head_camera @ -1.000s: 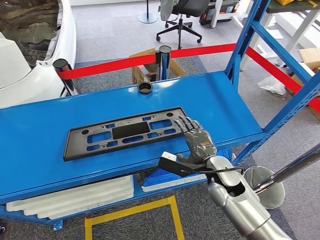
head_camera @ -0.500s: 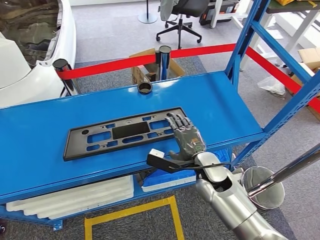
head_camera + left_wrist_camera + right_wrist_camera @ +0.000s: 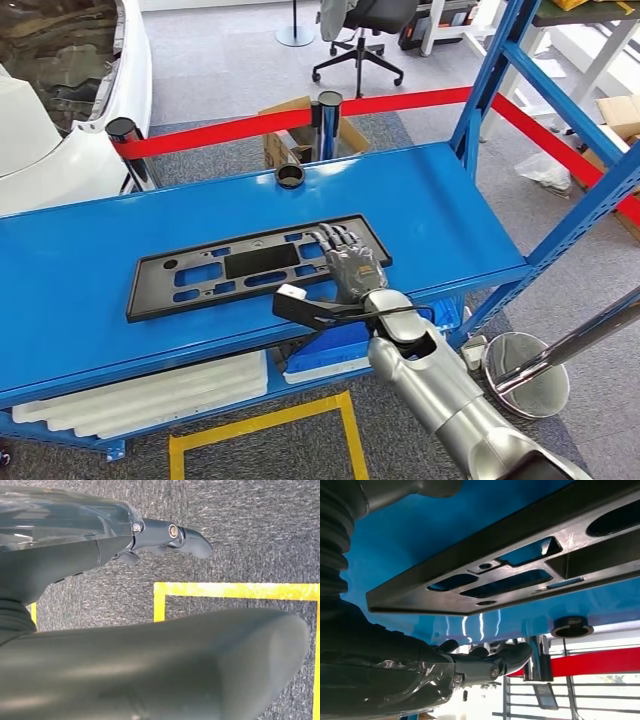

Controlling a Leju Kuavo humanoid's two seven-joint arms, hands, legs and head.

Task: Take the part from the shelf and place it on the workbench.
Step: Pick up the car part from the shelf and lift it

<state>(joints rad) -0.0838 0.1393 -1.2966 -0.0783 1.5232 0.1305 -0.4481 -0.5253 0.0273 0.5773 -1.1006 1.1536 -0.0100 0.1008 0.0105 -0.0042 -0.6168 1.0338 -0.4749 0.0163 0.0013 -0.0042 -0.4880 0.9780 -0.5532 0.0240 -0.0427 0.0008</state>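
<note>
The part (image 3: 226, 265) is a long flat black plastic plate with rectangular cut-outs. It lies along the blue shelf (image 3: 75, 260). My right hand (image 3: 349, 265) hangs over the plate's right end with its fingers stretched forward and apart, holding nothing. The right wrist view shows the part (image 3: 508, 555) close in front of the right hand (image 3: 486, 665), with its fingers extended beside the plate's edge. I cannot tell whether they touch it. My left hand (image 3: 124, 630) hangs over the carpet, fingers straight and holding nothing.
A black round cap (image 3: 290, 176) sits at the shelf's far edge. Blue uprights (image 3: 483, 90) rise at the right. Red barrier tape (image 3: 226, 130) on posts (image 3: 329, 110) runs behind, near a white car (image 3: 45, 100). White foam (image 3: 151, 395) fills the lower level.
My right hand has slid left along the shelf's front, from just off the plate's right end to over it. The plate has not moved.
</note>
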